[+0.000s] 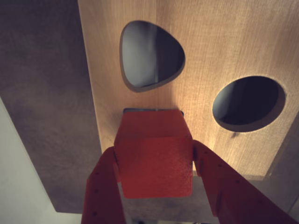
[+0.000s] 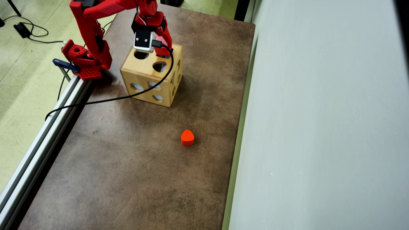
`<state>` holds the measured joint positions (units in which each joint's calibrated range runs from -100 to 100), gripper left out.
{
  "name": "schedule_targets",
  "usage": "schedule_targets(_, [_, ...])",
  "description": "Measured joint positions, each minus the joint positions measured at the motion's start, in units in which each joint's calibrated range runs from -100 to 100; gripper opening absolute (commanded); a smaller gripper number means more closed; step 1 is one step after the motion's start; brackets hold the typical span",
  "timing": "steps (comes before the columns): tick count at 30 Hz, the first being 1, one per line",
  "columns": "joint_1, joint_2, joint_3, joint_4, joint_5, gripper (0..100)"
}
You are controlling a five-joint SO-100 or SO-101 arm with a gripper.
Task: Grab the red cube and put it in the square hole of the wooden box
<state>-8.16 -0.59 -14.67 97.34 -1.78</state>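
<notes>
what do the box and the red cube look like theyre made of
Box: light wood, apparently unpainted, matte; fine straight grain shows on its top in the wrist view. Red cube: probably plastic; uniform colour, slightly textured matte faces, rounded corners.

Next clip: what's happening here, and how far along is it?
A red arm's pincer is shut on a red cube and holds it over the top of the wooden box. In the wrist view the cube sits right at a dark, straight-edged opening that it mostly hides, beside a rounded-triangle hole and a round hole. The cube has not been let go. A separate red rounded block lies alone on the brown table, untouched.
</notes>
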Motion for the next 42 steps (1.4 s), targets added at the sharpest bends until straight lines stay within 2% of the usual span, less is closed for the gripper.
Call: schedule_targets(42, [-0.93, 1.27, 0.00, 0.00, 0.00, 2])
